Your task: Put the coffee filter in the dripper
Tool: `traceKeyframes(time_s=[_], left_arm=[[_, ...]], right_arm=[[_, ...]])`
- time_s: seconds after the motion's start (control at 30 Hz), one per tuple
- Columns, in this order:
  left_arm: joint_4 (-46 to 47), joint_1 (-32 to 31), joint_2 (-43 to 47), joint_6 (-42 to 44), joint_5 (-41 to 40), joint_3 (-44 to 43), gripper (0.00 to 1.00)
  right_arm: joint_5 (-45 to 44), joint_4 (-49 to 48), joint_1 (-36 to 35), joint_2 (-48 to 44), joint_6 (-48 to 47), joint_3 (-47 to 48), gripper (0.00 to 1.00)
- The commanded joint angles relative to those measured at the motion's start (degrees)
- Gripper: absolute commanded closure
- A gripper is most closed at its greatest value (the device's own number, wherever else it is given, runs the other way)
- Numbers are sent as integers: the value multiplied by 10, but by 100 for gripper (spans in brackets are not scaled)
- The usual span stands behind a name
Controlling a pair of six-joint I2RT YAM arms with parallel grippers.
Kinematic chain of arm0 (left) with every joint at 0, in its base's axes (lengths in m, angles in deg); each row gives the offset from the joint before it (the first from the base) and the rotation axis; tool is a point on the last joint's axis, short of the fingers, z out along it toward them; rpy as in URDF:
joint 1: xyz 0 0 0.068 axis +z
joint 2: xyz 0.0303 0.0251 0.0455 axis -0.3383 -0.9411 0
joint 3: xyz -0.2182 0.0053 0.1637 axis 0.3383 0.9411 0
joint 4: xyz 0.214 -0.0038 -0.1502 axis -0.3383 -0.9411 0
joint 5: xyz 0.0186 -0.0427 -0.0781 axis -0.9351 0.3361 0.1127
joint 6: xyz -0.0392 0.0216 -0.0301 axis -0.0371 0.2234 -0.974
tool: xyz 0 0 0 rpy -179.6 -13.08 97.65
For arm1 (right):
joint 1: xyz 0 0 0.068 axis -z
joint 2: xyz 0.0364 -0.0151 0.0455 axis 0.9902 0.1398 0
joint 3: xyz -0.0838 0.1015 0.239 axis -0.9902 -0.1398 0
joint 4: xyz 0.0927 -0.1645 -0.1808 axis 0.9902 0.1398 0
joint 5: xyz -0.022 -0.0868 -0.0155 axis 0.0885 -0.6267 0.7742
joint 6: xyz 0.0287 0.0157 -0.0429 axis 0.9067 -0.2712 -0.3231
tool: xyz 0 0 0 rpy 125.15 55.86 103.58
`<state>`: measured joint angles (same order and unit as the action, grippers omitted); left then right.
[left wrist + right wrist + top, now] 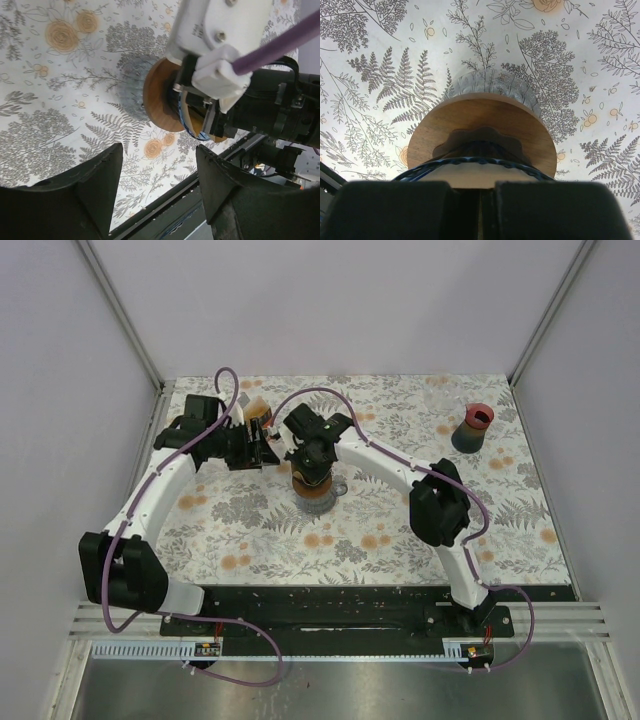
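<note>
The desk (400,530) has a cloth with gray ferns and orange flowers on it. The dripper (318,495) stands near the middle of the desk. It has a round wood ring (480,125) with a clear glass base (492,85) under it and a wavy blue rim (470,161) on top. The right hand (312,472) hangs right over the dripper and points down into it. From its own camera, the right hand (487,195) has its two black fingers pressed together, just above the blue rim. A pale strip shows inside the rim, right in front of the fingers. It looks like the filter (480,174), sitting in the top of the dripper. I cannot tell if the fingers pinch its edge or only touch it. The left hand (265,445) is just to the left of the dripper, a bit farther back. From its own camera, the left hand (159,160) has its fingers spread wide, with only the cloth between them. That camera also sees the dripper (160,100) from the side, with the right arm on top of it. A small brown thing (258,408) lies behind the left hand, too small to tell what it is. A dark cup (473,428) with a red rim stands far off at the back right. A purple cable (230,385) runs along each arm.
</note>
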<state>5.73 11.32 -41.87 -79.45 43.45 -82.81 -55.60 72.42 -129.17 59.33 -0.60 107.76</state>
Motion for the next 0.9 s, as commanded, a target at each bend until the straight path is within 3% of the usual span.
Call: traceKeyframes(time_s=[0.0,0.23,0.4,0.63,0.87], left_arm=[[52,-24,8,-34,34,11,36],[76,-34,-3,-49,32,27,47],[87,-41,-5,-56,21,35,49],[92,-48,-11,-56,11,29,51],[101,-53,-14,-54,-2,43,60]], right_arm=[[-24,9,-3,25,15,13,100],[-13,14,-3,5,23,27,100],[7,-3,-3,-24,24,25,100],[17,-24,-3,-63,29,16,83],[15,-24,-3,-75,27,12,79]])
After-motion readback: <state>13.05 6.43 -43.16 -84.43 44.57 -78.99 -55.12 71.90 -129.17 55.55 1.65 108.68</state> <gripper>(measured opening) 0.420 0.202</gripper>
